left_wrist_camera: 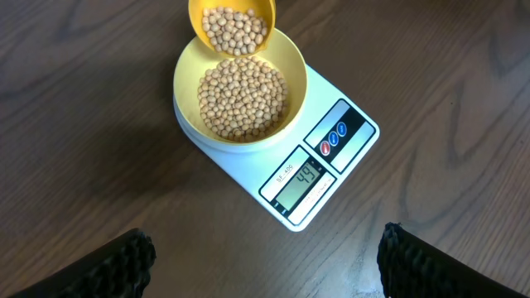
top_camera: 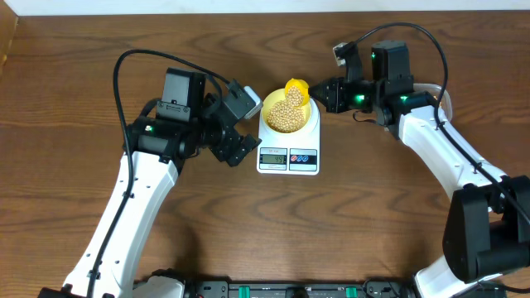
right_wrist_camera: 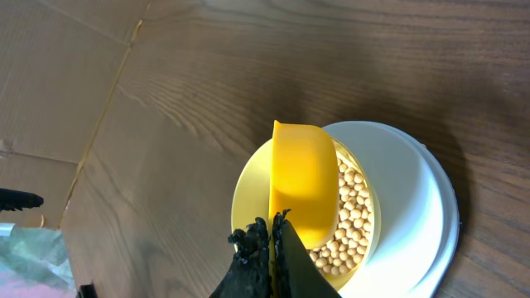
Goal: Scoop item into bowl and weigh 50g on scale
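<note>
The right fingers (right_wrist_camera: 270, 248) are clenched tight on the handle of a bright yellow scoop (right_wrist_camera: 303, 180), pressed together with no gap showing. The scoop hangs over the far rim of the pale-yellow bowl (left_wrist_camera: 185, 83); the left wrist view shows its cup partly filled with beans (left_wrist_camera: 243, 99), while a larger heap of the same tan beans lies in the bowl just below it. Whether the scoop touches the bowl's rim cannot be told. The bowl sits on the white scale (left_wrist_camera: 364, 131), covering most of its platform at the end away from the controls. Along the near edge the grey display (left_wrist_camera: 298, 184) is lit with two digits, too small to read with certainty, and a red and two blue buttons (left_wrist_camera: 333, 138) lie beside it. The left fingers (left_wrist_camera: 422, 261) are released and spread wide, grasping nothing, their dark ribbed tips at the two lower corners of the left wrist view, above the brown wooden bench (top_camera: 66, 165) and just short of the scale's display edge. Overhead, the left arm hovers left of the scale, the right arm behind and to its right.
</note>
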Motion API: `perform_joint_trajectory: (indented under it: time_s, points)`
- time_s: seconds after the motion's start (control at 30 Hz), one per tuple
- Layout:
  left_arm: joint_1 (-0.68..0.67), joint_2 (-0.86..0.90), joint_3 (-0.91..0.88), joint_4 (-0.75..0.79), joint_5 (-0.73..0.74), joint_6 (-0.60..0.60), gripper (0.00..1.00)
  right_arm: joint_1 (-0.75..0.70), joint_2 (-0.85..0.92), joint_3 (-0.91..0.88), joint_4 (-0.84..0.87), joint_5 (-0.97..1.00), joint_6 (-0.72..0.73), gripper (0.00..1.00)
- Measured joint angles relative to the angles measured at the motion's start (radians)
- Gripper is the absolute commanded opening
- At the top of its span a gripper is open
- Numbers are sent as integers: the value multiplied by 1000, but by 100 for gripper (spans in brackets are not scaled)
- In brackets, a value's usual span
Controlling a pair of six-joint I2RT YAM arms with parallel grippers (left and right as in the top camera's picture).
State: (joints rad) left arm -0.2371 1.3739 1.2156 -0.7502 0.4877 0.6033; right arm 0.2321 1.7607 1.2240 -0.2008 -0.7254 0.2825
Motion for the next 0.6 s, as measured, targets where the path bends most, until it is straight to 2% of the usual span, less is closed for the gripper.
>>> perform_joint_trajectory:
  time_s: [0.6]
  points:
    - [0,0,0,0,0,0,88,0,0,0,45,0,3,1]
